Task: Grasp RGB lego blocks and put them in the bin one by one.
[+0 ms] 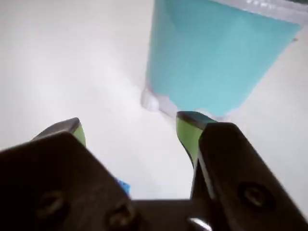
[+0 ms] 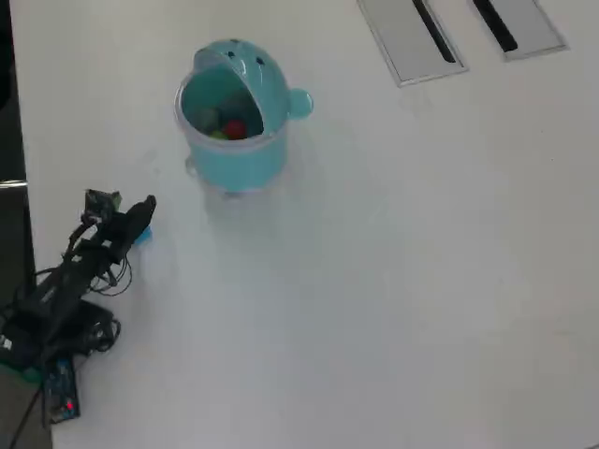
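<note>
The turquoise whale-shaped bin (image 2: pixel 245 164) stands upright at the upper left of the overhead view. A red block (image 2: pixel 236 129) and a green block (image 2: pixel 217 135) lie inside it. In the wrist view the bin's wall (image 1: pixel 216 53) fills the upper right. The blue block (image 2: pixel 142 236) lies on the table against the arm; only a corner of this blue block (image 1: pixel 123 186) peeks out beside the gripper body. My gripper (image 1: pixel 132 122) is open, its green-padded jaws wide apart with bare table between them. Seen from overhead, the gripper (image 2: pixel 126 202) is left of and below the bin.
Two grey slotted panels (image 2: pixel 412 37) (image 2: pixel 519 23) are set into the white table at the top right. The arm's base, cables and a circuit board (image 2: pixel 61 398) sit at the lower left by the table's dark left edge (image 2: pixel 11 140).
</note>
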### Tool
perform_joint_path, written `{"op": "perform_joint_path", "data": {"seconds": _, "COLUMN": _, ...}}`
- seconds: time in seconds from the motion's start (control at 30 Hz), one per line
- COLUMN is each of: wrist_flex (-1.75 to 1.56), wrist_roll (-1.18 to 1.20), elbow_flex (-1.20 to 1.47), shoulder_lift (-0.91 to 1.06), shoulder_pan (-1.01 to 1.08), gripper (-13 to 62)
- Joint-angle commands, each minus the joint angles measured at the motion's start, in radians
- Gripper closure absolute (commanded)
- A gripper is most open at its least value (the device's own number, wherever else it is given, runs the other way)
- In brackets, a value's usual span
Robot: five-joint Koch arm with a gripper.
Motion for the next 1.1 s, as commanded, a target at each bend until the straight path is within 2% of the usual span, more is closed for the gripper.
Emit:
{"op": "perform_joint_path", "data": {"seconds": 0.0, "wrist_flex": 0.034, "wrist_roll": -0.048, "elbow_flex": -0.032, "shoulder_lift": 0.048, "shoulder_pan": -0.038, "gripper": 14.2}}
{"op": "perform_joint_path", "data": {"seconds": 0.1, "wrist_flex": 0.103, "wrist_roll": -0.106, "elbow_flex": -0.04, "shoulder_lift": 0.04, "shoulder_pan": -0.137, "gripper": 15.8}}
{"op": "perform_joint_path", "data": {"seconds": 0.33, "wrist_flex": 0.143, "wrist_roll": -0.104, "elbow_flex": -0.067, "shoulder_lift": -0.066, "shoulder_pan": -0.209, "gripper": 18.0}}
{"op": "perform_joint_path", "data": {"seconds": 0.77, "wrist_flex": 0.152, "wrist_roll": -0.138, "elbow_flex": -0.186, "shoulder_lift": -0.293, "shoulder_pan": -0.193, "gripper": 18.0}}
{"op": "perform_joint_path", "data": {"seconds": 1.07, "wrist_flex": 0.225, "wrist_roll": -0.213, "elbow_flex": -0.192, "shoulder_lift": -0.383, "shoulder_pan": -0.192, "gripper": 17.9}}
